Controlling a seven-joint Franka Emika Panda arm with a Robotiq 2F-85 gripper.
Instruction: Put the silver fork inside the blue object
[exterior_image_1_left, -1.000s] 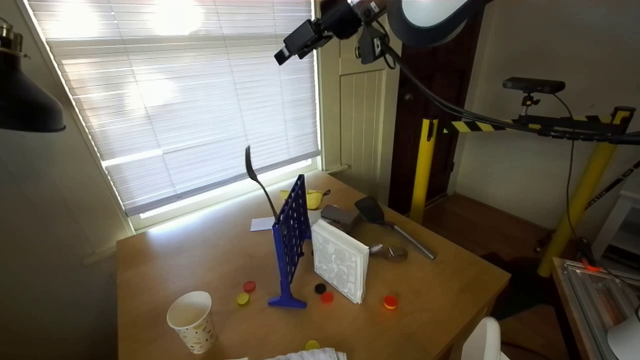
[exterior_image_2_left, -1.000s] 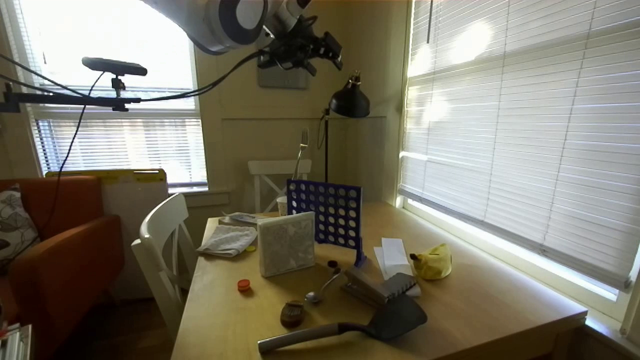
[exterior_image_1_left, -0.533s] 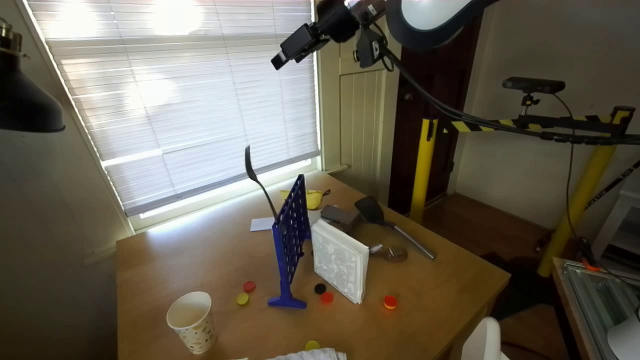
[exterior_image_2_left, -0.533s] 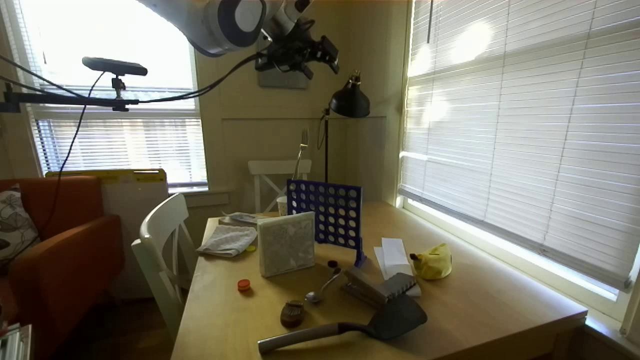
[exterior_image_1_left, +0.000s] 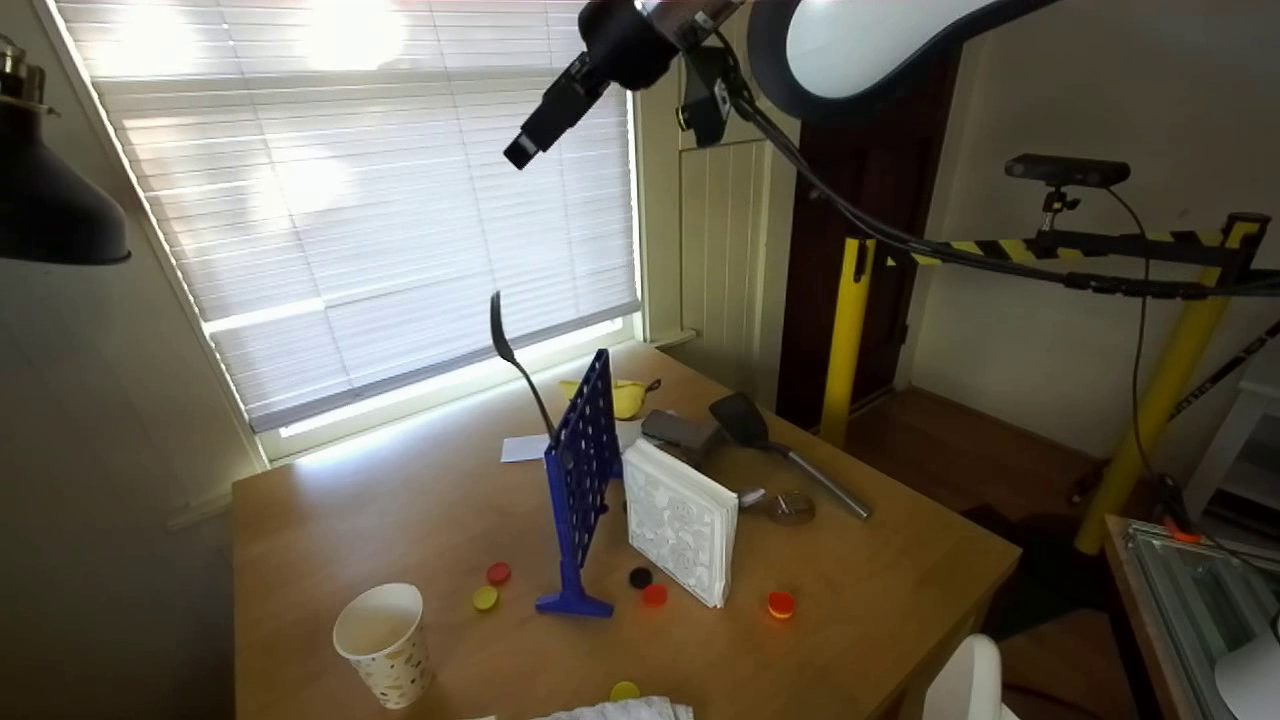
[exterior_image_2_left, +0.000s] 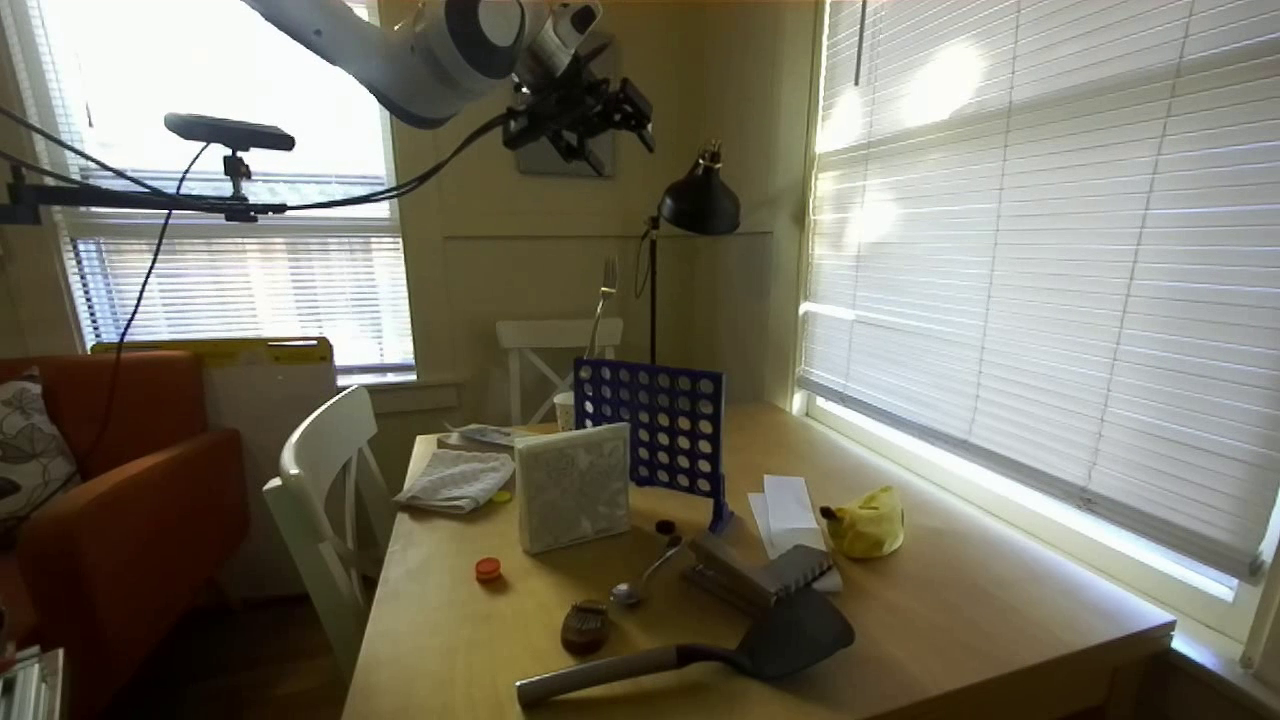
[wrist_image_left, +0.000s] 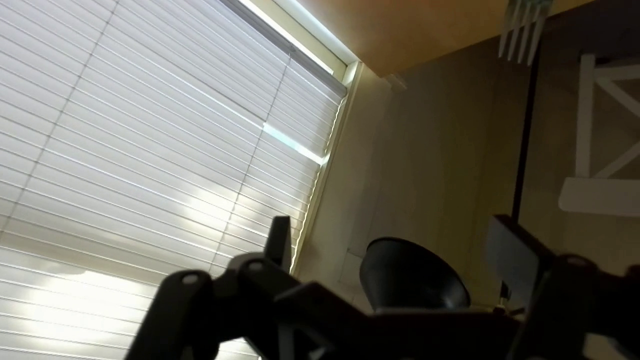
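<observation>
The silver fork (exterior_image_1_left: 502, 345) stands tines up, leaning, at one top corner of the blue object (exterior_image_1_left: 583, 455). Its lower end goes out of sight at the panel's top edge in both exterior views, and appears to be in the top. The fork (exterior_image_2_left: 608, 278) and the upright blue grid panel (exterior_image_2_left: 655, 400) also show here. In the wrist view only the fork's tines (wrist_image_left: 522, 30) show, at the top right. My gripper (exterior_image_1_left: 520, 152) hangs in the air well above the fork and panel, also in an exterior view (exterior_image_2_left: 624, 157). Its fingers (wrist_image_left: 392, 230) are wide apart with nothing between them.
A white box (exterior_image_1_left: 680, 520) stands beside the panel. A paper cup (exterior_image_1_left: 385, 640) and several coloured discs are on the table. A spatula (exterior_image_2_left: 795, 635), a spoon (exterior_image_2_left: 640, 585) and a yellow toy (exterior_image_2_left: 868, 525) lie around. A black lamp (wrist_image_left: 410, 280) and blinds (wrist_image_left: 150, 125) border the area.
My gripper has moved down and to the left in both exterior views, and its wrist has turned. The fork and the blue panel have not moved.
</observation>
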